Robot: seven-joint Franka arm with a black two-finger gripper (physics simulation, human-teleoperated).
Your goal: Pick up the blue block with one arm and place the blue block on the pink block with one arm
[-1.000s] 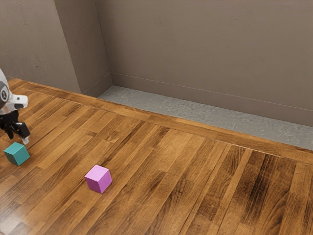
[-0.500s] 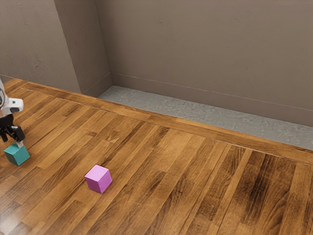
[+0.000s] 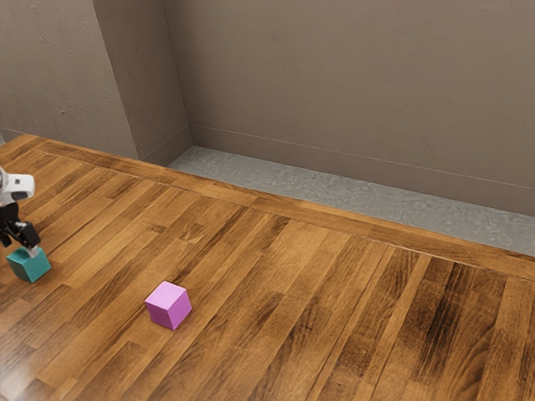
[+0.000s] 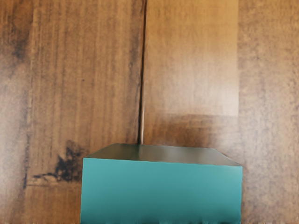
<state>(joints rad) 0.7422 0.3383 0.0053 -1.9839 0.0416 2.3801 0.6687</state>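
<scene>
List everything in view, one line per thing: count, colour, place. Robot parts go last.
blue block: one, teal-blue, on the table near the exterior view's left edge, directly under the hand
pink block: one, pink, on the table, to the exterior view's right of the blue block and apart from it
table: one, brown wood planks, under both blocks
floor strip: one, grey, between the table's far edge and the wall
wall: grey-brown, behind the table
arm: one, white, at the exterior view's left edge
gripper: one, black, open, just over the blue block
</scene>
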